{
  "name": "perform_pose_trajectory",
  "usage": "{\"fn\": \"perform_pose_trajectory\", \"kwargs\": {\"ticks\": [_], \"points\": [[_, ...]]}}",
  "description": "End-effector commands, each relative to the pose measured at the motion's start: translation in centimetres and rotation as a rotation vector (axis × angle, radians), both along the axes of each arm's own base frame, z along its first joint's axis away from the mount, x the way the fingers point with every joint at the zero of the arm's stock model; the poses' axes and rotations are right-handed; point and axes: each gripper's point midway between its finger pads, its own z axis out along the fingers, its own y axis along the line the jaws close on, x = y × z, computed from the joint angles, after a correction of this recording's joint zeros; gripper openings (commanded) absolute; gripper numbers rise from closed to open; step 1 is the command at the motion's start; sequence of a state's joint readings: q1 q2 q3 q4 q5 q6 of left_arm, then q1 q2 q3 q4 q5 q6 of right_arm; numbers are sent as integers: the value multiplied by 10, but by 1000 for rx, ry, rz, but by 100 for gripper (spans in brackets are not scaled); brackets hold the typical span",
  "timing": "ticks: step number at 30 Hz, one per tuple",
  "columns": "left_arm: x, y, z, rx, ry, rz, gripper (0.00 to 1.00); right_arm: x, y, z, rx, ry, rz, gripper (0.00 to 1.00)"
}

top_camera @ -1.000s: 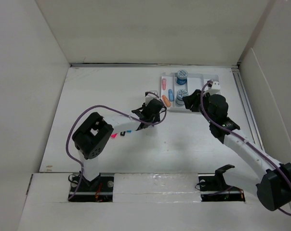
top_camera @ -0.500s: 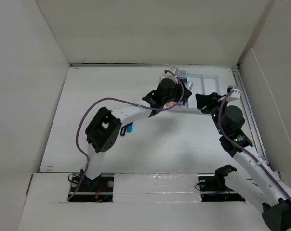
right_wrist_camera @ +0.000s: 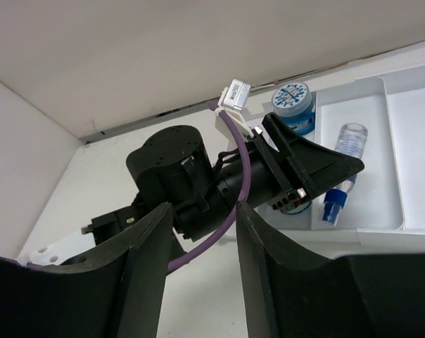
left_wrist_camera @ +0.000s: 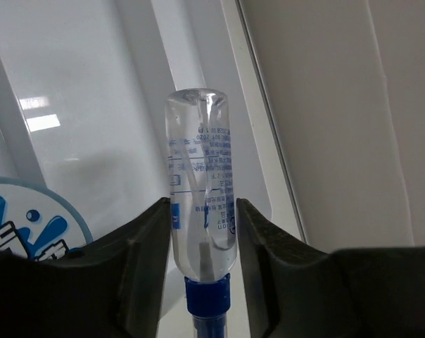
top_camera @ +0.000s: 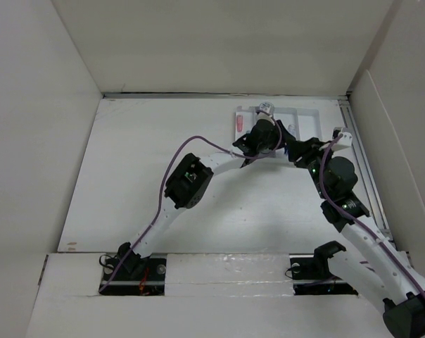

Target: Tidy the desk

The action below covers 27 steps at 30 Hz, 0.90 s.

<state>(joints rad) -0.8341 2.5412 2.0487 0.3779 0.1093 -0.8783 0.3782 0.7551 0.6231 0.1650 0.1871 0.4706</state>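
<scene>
My left gripper (top_camera: 280, 136) reaches over the white compartment tray (top_camera: 309, 115) at the far right of the white desk (top_camera: 149, 162). In the left wrist view its jaws (left_wrist_camera: 202, 203) are closed on a clear bottle (left_wrist_camera: 198, 141) with blue print and a blue cap, held above the tray. The bottle also shows in the right wrist view (right_wrist_camera: 350, 139), beside the left gripper (right_wrist_camera: 325, 169). My right gripper (top_camera: 301, 150) hovers just right of the left wrist. It is open and empty (right_wrist_camera: 203, 208).
A blue-lidded round jar (top_camera: 267, 108) stands at the tray's far edge, seen too in the right wrist view (right_wrist_camera: 293, 100). Another blue-and-white round lid (left_wrist_camera: 26, 218) sits left of the bottle. A pink item (top_camera: 239, 123) lies in the tray's left slot. Tall white panels enclose the desk.
My left arm has stretched from the desk's middle out to the tray. My right gripper has risen a little and shifted slightly toward the right.
</scene>
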Motion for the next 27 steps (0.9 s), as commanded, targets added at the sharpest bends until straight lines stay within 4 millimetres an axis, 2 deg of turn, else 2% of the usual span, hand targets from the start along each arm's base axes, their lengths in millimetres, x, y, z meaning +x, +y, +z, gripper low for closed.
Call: {"fn": "perform_pose_trajectory", "kwargs": {"ticks": [1,2,6,9,13,14,15,16,17,18,19,20,21,22,23,24,25,26,27], "points": [[14,-9,70,-152,-92,34,40,1,-3,13,22,-42,-13,47],[15,-9,66,-148,-89,35,45,1,-4,13,21,-43,-16,47],[19,-7,59,-123,-98,56,48,1,-3,12,19,-42,-11,47],[16,-8,63,-120,-108,37,50,3,-4,10,16,-37,-22,47],[7,2,90,-133,-192,19,50,1,-2,14,14,-44,-6,41],[3,8,118,-148,-236,19,50,1,-3,11,12,-41,-13,38],[2,13,126,-124,-277,21,50,1,-5,13,18,-49,-24,32],[-2,20,122,-97,-282,27,50,0,-5,13,18,-51,-19,23],[-7,31,155,-122,-325,50,50,-1,-5,15,19,-57,-17,17],[-11,40,164,-122,-347,62,49,-3,-4,16,14,-56,-6,12],[-23,55,185,-140,-393,67,49,-4,-5,17,15,-61,-11,5],[-24,66,198,-150,-421,77,49,-5,-6,19,21,-69,-15,2],[-26,78,207,-153,-436,85,48,-6,-6,18,22,-73,-14,0],[-41,96,226,-170,-466,95,48,-6,-5,19,21,-81,-6,0],[-42,111,236,-183,-489,111,48,-6,-4,20,21,-87,-2,0],[-44,124,241,-188,-503,126,48,-5,-2,18,19,-79,6,0],[-53,134,230,-169,-499,130,47,-3,-3,17,17,-76,0,0],[-62,155,258,-181,-552,159,45,-1,-3,15,14,-67,-6,0],[-68,161,257,-161,-562,156,44,3,-3,8,12,-46,-13,0]]}}
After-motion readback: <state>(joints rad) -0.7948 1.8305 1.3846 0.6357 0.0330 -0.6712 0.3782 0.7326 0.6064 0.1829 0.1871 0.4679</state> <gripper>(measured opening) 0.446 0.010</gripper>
